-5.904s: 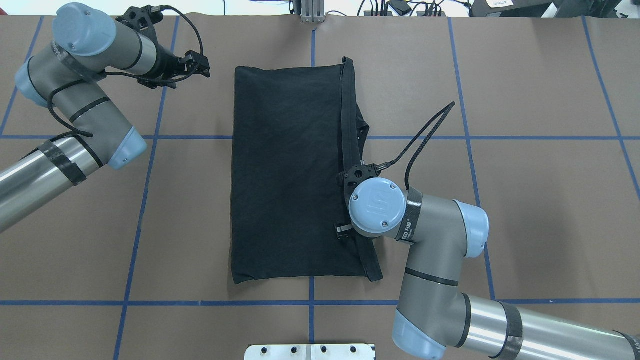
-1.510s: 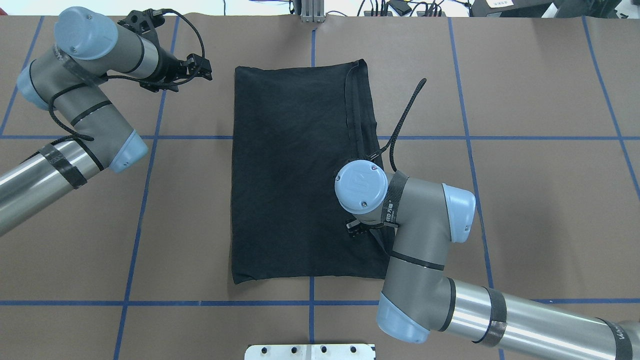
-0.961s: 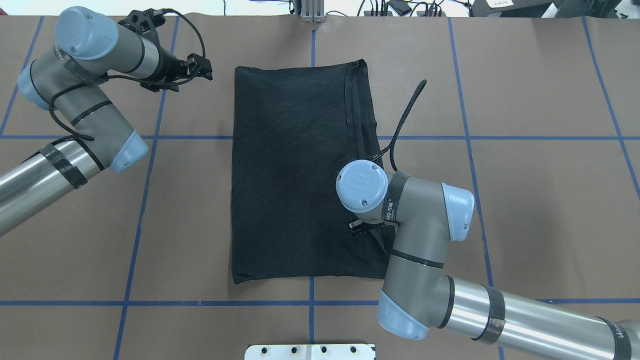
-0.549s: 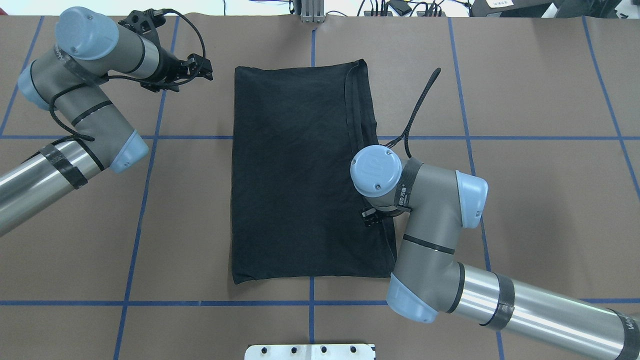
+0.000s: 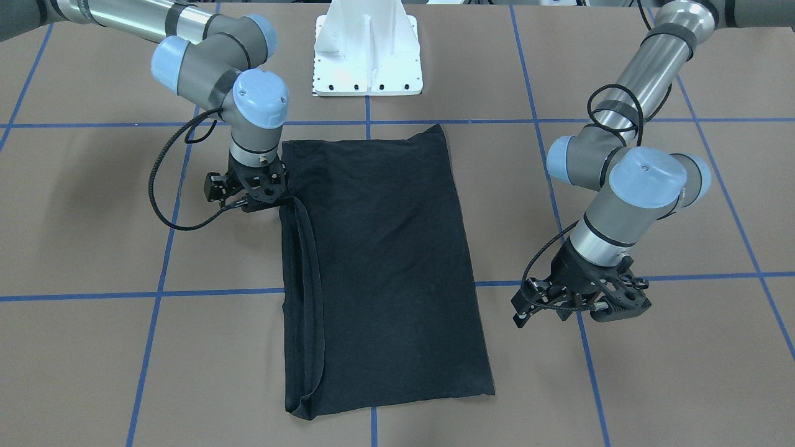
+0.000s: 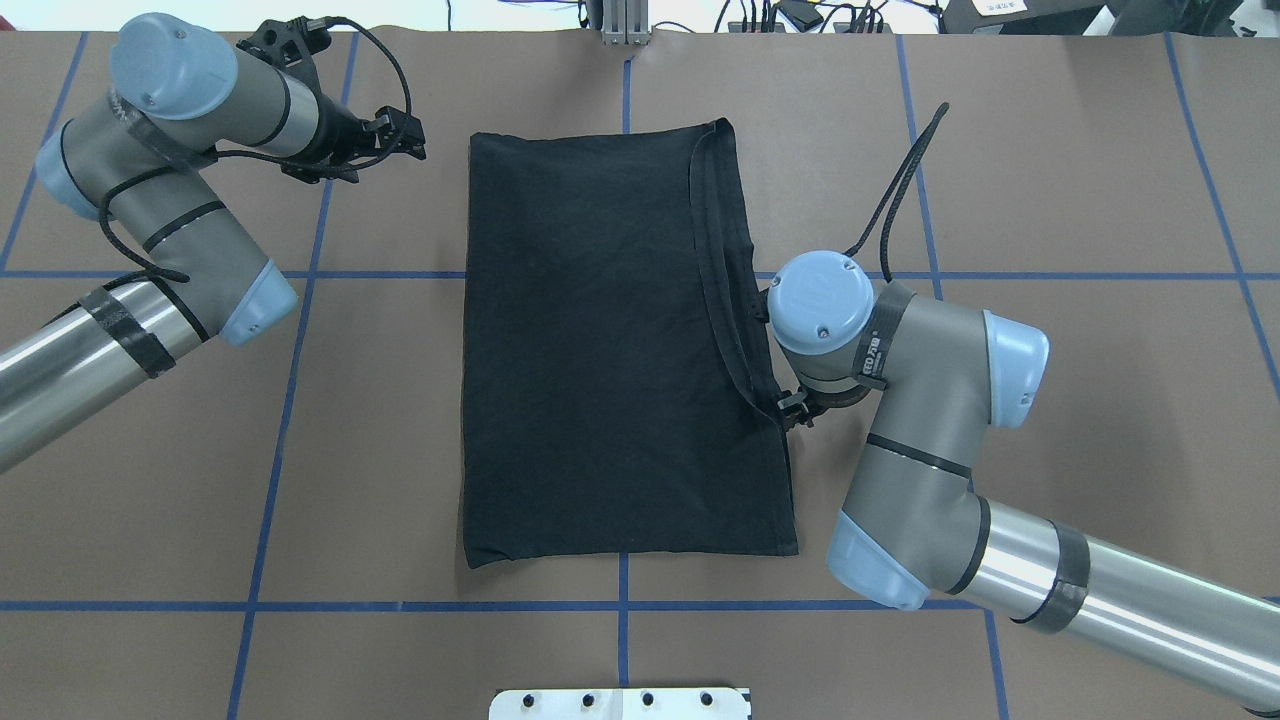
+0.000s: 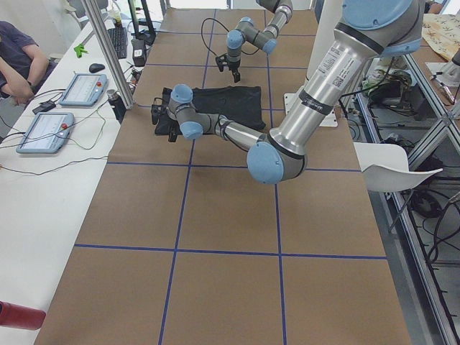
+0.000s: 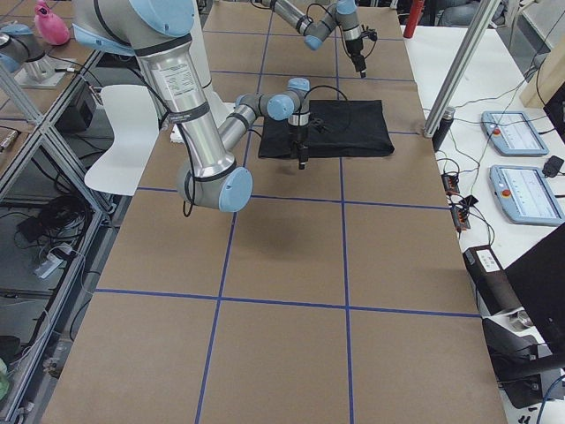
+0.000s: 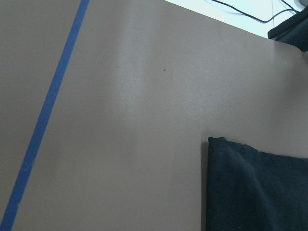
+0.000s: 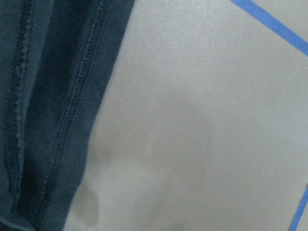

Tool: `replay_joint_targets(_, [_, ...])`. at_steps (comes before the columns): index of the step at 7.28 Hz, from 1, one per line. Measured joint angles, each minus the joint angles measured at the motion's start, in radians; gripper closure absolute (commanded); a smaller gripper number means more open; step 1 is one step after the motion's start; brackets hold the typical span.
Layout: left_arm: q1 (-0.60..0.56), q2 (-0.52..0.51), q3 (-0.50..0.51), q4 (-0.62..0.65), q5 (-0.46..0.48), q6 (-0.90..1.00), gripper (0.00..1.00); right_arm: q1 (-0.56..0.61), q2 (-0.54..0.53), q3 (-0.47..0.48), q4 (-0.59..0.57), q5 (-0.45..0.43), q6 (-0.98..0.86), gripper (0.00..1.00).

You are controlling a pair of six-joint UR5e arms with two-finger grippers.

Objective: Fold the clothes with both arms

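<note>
Already, in the front-facing view, the black cloth T-shirt (image 5: 385, 248) lay folded into a long rectangle in the middle of the brown paper-covered table (image 5: 93, 217). The right arm's black two-finger gripper (image 5: 248, 189) sat low, just beside the shirt's hemmed long edge, and the left arm's black two-finger gripper (image 5: 581, 304) hung apart beyond the opposite edge. Overhead, the right gripper had slid off the cloth to that edge within the last second and a half, while the shirt's outline and the left arm had not shifted. That looked like a finished side fold, with a crosswise fold probably next. The right wrist view showed only the stitched hem (image 10: 57, 120) and bare table, and the left wrist view showed one shirt corner. Both tools' jaws were wide open.
</note>
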Motion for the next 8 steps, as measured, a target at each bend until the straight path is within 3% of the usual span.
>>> replay_joint_targets(2, [0.0,0.0,0.0,-0.001,0.0,0.0,0.0,0.023,0.005,0.046,-0.026,0.021,-0.016,0.0])
replay_joint_targets(4, [0.0,0.0,0.001,-0.001,-0.002,0.0,0.0,0.022,0.065,0.031,-0.021,0.016,-0.015,0.0])
replay_joint_targets(8, [0.001,0.0,0.003,-0.001,-0.003,0.001,0.0,0.008,0.221,-0.194,0.131,-0.013,-0.004,0.0])
